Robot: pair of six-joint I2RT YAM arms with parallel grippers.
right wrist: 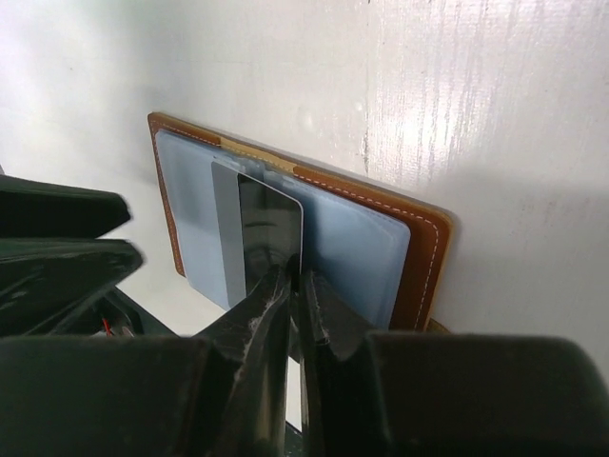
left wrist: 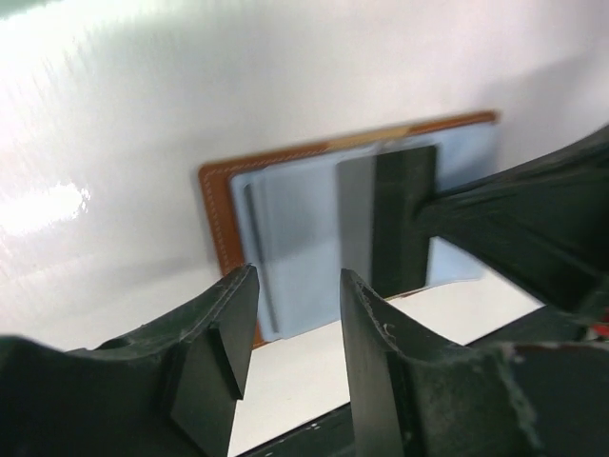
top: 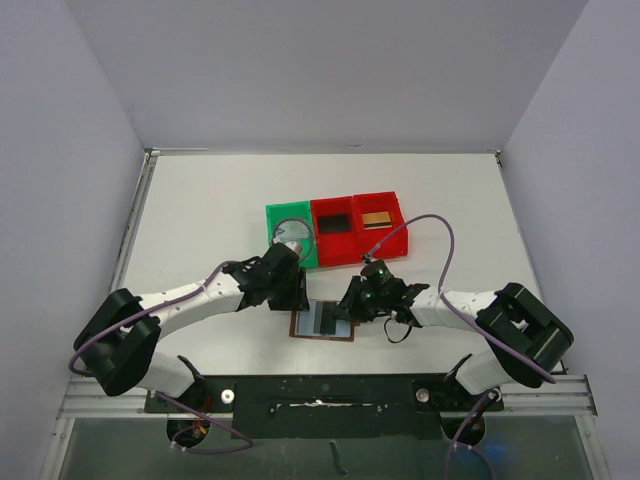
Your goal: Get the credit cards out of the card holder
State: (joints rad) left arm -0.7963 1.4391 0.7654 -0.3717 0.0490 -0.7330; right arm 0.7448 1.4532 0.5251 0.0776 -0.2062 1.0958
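Note:
The brown leather card holder point(top: 303, 328) lies open on the table between the two arms, its pale blue-grey sleeves point(right wrist: 357, 248) facing up. A black credit card point(right wrist: 268, 225) sticks out of the middle of the holder point(right wrist: 423, 257), one edge lifted. My right gripper point(right wrist: 297, 274) is shut on that card's near edge. In the left wrist view the same card point(left wrist: 390, 205) stands dark over the holder point(left wrist: 221, 214). My left gripper point(left wrist: 297, 284) hangs open just over the holder's left panel, nothing between its fingers.
Behind the holder stand a green bin point(top: 276, 216) and two red bins side by side. The middle red bin point(top: 318, 244) holds a black card point(top: 335, 222) and the right red bin point(top: 398, 236) a gold card point(top: 376, 216). The right arm's cable loops above it.

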